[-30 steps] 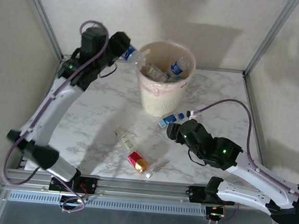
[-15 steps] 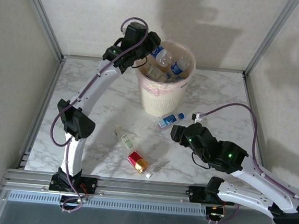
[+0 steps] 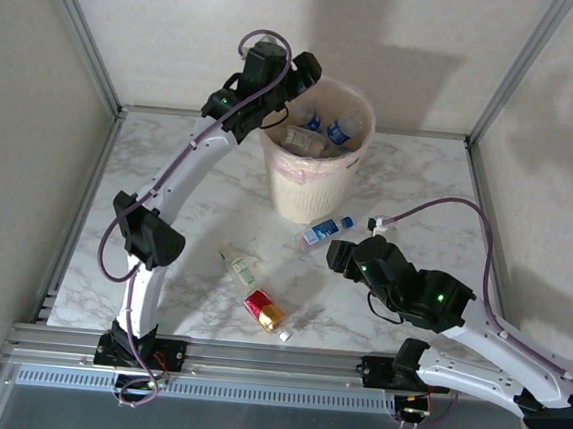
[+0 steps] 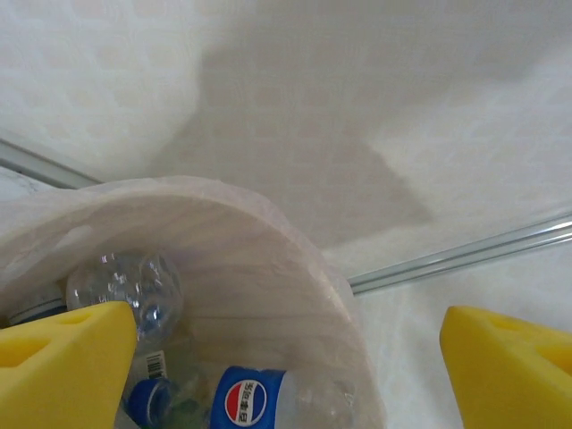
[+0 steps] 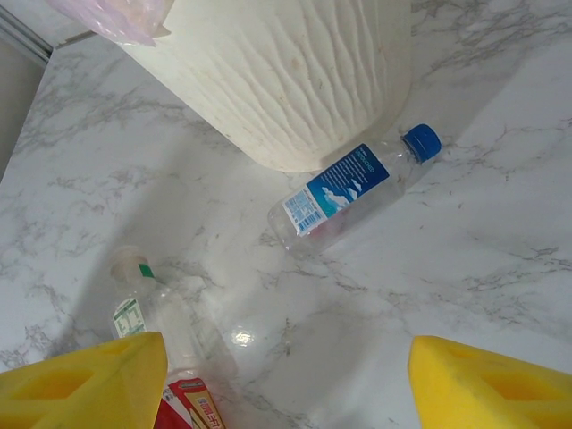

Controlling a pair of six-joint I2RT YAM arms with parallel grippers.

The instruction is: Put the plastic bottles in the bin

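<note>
Yellow-fingered left end effector (image 4: 286, 353) gapes over bin (image 3: 304, 191) rim; right end effector (image 5: 286, 375) gapes above marble (image 5: 500, 223).

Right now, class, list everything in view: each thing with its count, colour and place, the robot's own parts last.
bin: one, cream-white with a pinkish liner, far middle of the table.
bottles in the bin: several, some clear with blue labels; exact count hidden.
blue-capped bottle: one, clear with a blue label, lying beside the bin's base.
green-labelled bottle: one, clear, lying nearer the arms.
red-and-gold bottle: one, lying just beyond it, toward the front edge.
table: one, white marble with grey veins.
left tool: one, yellow fingers, open over the bin's rim.
right tool: one, yellow fingers, open above the table near the blue-capped bottle.
</note>
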